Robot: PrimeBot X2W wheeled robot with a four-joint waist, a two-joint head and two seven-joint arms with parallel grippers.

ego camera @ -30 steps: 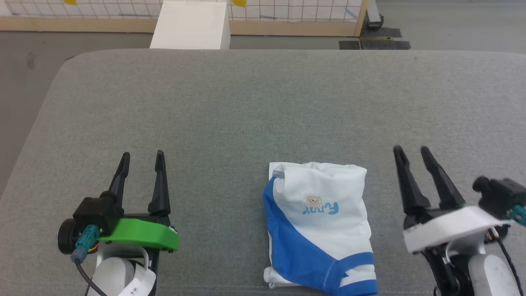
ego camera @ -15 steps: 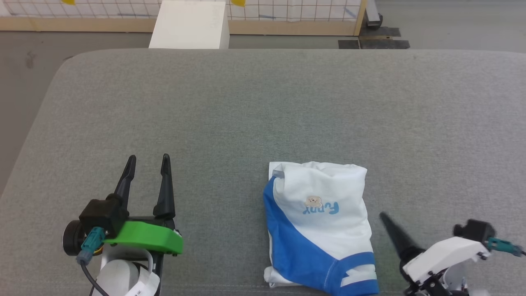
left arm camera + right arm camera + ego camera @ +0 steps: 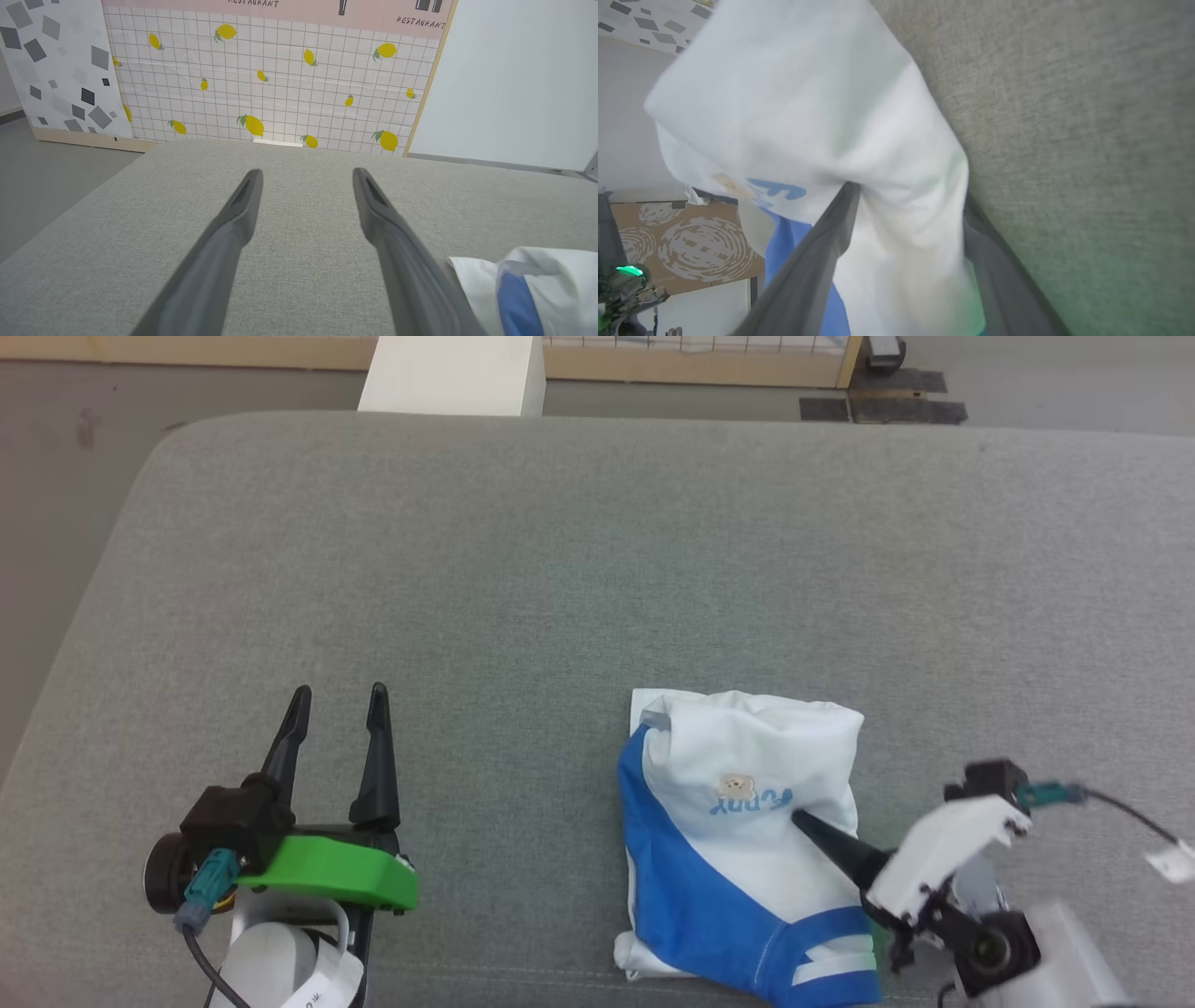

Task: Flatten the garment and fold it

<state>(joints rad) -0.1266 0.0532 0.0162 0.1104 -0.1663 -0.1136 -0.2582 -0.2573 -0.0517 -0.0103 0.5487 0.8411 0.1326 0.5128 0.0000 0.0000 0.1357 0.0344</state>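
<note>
The garment point(image 3: 738, 821) lies folded into a small packet near the front edge of the grey cushion point(image 3: 560, 569), white with a blue sleeve panel and a small print. My right gripper point(image 3: 812, 826) comes in from the right, open. One dark finger point(image 3: 831, 840) lies on top of the white cloth and the other is hidden under the packet's right edge. The right wrist view shows the garment point(image 3: 808, 116) between the right gripper's point(image 3: 908, 196) spread fingers. My left gripper point(image 3: 336, 695) rests open and holding nothing at the front left, well apart from the garment point(image 3: 537, 275), whose corner appears beside the left gripper point(image 3: 306, 175).
A white box point(image 3: 453, 373) stands on the floor behind the cushion's far edge. The cushion's left edge drops to grey floor point(image 3: 47, 476). A lemon-print panel point(image 3: 271, 79) rises beyond the cushion. Bare cushion stretches across the middle and far side.
My right gripper has dropped, swung left and tilted over, moving from beside the garment to straddle its right edge. The head camera shifted slightly. The left gripper has barely moved.
</note>
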